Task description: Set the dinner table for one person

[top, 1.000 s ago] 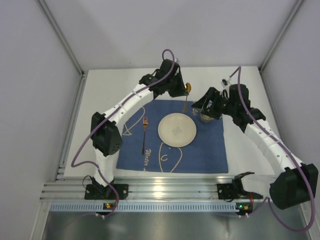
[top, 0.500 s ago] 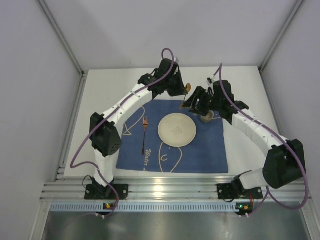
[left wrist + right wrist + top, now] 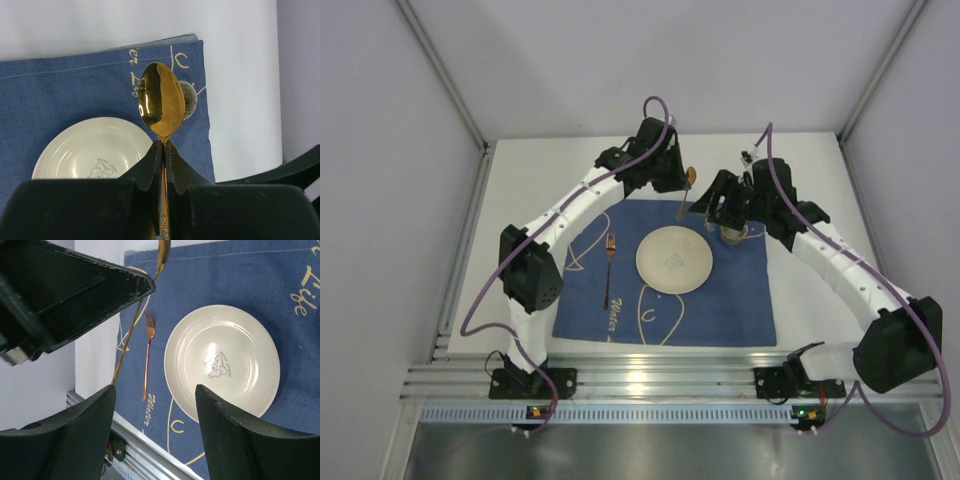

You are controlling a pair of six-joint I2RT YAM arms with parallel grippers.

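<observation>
My left gripper [image 3: 676,186] is shut on the handle of a gold spoon [image 3: 688,188] and holds it above the back edge of the blue placemat [image 3: 740,300]. In the left wrist view the spoon's bowl [image 3: 160,100] sticks out past the shut gripper [image 3: 164,146]. My right gripper [image 3: 712,208] is open and empty, right beside the spoon. In its wrist view the gripper [image 3: 155,390] hangs over the cream plate [image 3: 225,365], with the spoon's handle [image 3: 134,327] at the left. The placemat lies on the white dinner table [image 3: 540,180].
A copper fork [image 3: 609,270] lies on the placemat left of the plate [image 3: 674,260]. A small round cup [image 3: 731,235] stands at the placemat's back right, partly under my right arm. Pale grey walls and aluminium rails close in the table.
My right gripper has moved a little left, towards the spoon. The spoon in my left gripper has shifted slightly left and tilted.
</observation>
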